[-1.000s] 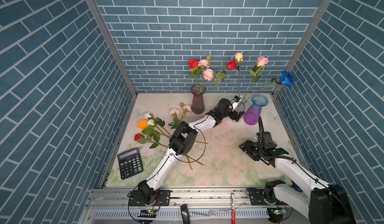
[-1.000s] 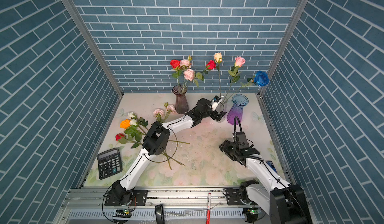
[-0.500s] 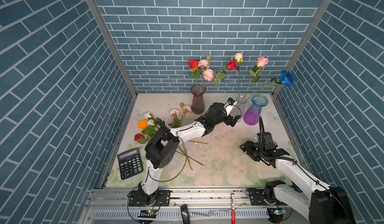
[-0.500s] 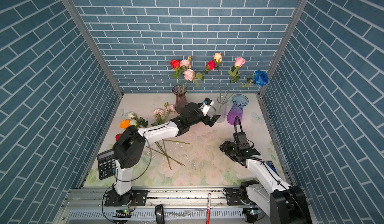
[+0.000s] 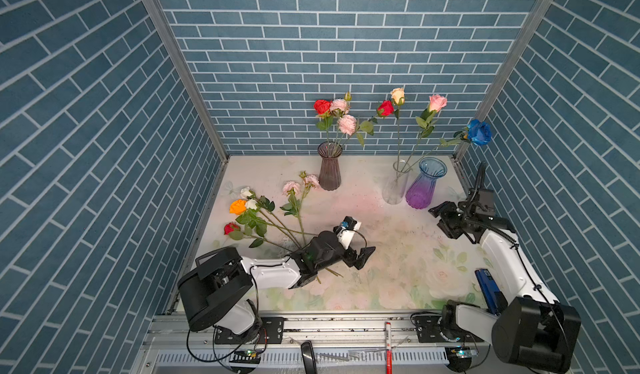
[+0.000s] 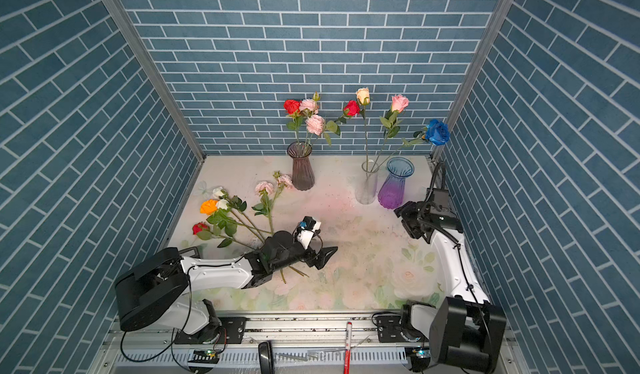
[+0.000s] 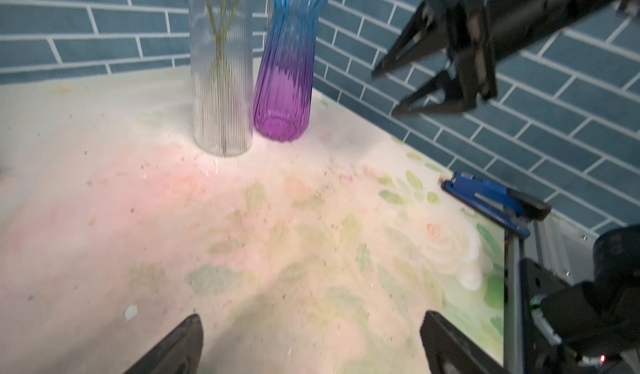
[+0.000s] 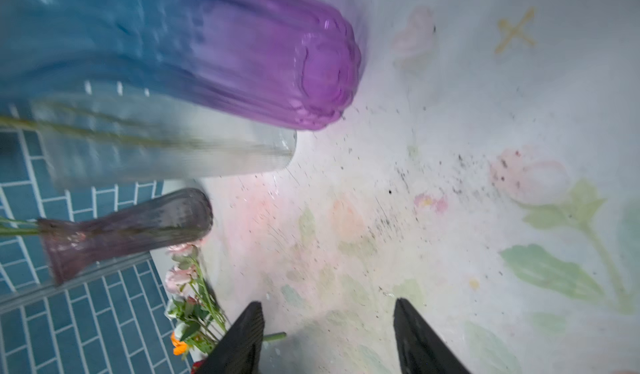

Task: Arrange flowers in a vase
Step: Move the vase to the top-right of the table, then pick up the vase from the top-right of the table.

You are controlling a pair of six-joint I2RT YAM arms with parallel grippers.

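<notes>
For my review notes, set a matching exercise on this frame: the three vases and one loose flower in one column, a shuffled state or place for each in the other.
Things
1. dark vase
2. clear vase
3. blue-and-purple vase
4. orange rose

States or places
A. no stems in it
B. lying on the table
C. holds the blue rose
D. holds the pink ruffled blooms

Pairs: 1-D, 2-C, 3-A, 4-B
</notes>
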